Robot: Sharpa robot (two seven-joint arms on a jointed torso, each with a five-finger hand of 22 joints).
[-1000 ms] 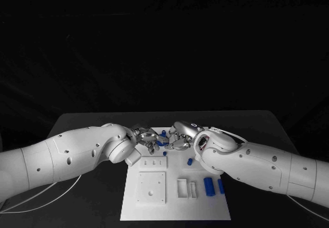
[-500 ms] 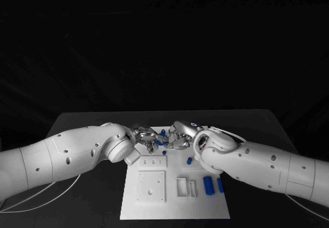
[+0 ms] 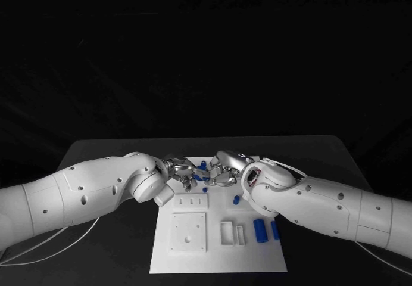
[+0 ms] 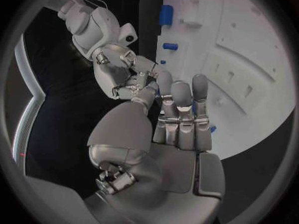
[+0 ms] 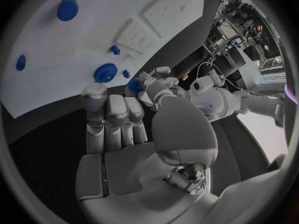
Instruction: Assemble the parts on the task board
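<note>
"Black table (image 3: 112,155), white board (image 3: 219,250) on it. How far along are you?"

"Early, by my reckoning. Most parts lie loose on the board: two blue cylinders (image 3: 259,231) side by side, well back from my fingers toward my body, a small blue part (image 3: 236,200) just behind my right hand (image 3: 225,173), another (image 3: 204,190) just behind the gap between my hands. The pale blocks and the slots near them look unfilled. I'd say nearly all the fitting is left."

"And the fingers?"

"Both hands meet over the board's far end, fingertips nearly touching. My left hand (image 3: 180,173) has its fingers (image 4: 181,104) bent in toward the thumb and close together; the right's fingers (image 5: 112,117) lie the same way, side by side, palm bare."

"Holding anything?"

"One blue piece (image 3: 199,176) sits right between the two sets of fingertips. From my right wrist it shows at the tips of the left hand — but whether the left pinches it, the right does, or it only lies there, I cannot tell."

"Anything beyond the fingers?"

"One more blue bit (image 3: 202,163), just past the fingertips at the board's far edge."
</note>
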